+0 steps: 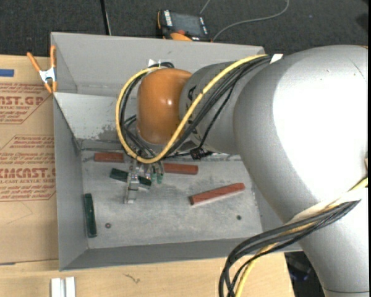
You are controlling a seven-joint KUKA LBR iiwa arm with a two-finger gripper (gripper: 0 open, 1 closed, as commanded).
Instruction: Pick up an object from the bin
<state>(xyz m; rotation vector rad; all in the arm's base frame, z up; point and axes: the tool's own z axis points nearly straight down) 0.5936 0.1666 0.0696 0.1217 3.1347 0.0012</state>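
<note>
Silver and bulky, the arm point(309, 135) reaches into the bin point(67, 129) from the right. Its pincer point(136, 183) hangs low over the middle of the floor; whether it is open or gripping anything I cannot tell. Just to its left lies a small dark green piece point(118, 174), probably light, stiff and apt to skid, so best pinched across its narrow sides. A reddish stick point(181, 169) lies close on the right, another point(216, 194) farther off, and a dark green bar point(89, 215) near the left wall.
</note>
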